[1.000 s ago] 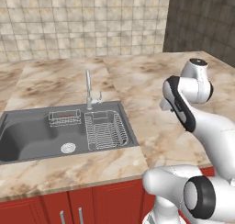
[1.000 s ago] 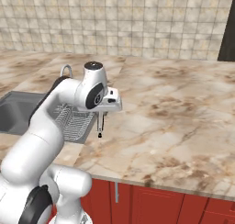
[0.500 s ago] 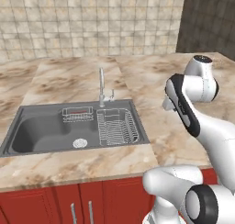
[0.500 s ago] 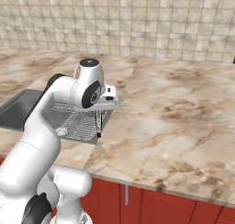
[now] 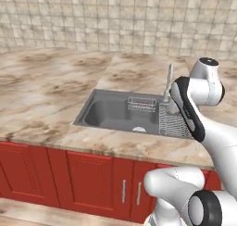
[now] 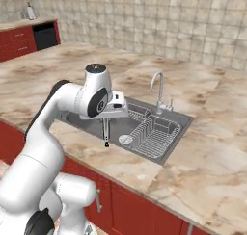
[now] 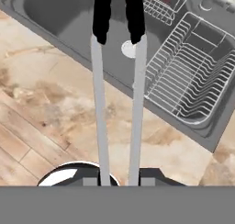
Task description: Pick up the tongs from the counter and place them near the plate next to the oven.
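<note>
With the tongs [image 7: 118,81] clamped in the pincer [image 6: 106,133] and hanging over the sink [image 6: 144,128], the whole view has swung along the bench [image 5: 46,81], so the base is driving, probably plate-ward.

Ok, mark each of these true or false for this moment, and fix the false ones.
1. The gripper holds the tongs, which hang downward. True.
2. A wire dish rack sits inside the sink. True.
3. The faucet stands at the sink's front edge, next to the cabinet fronts. False: it rises at the back edge, on the side toward the tiled wall.
4. The cabinet fronts under the counter are blue. False: they are red, with metal handles.
5. The tongs lie flat in the dish rack. False: they are off every surface, clamped in the gripper.
</note>
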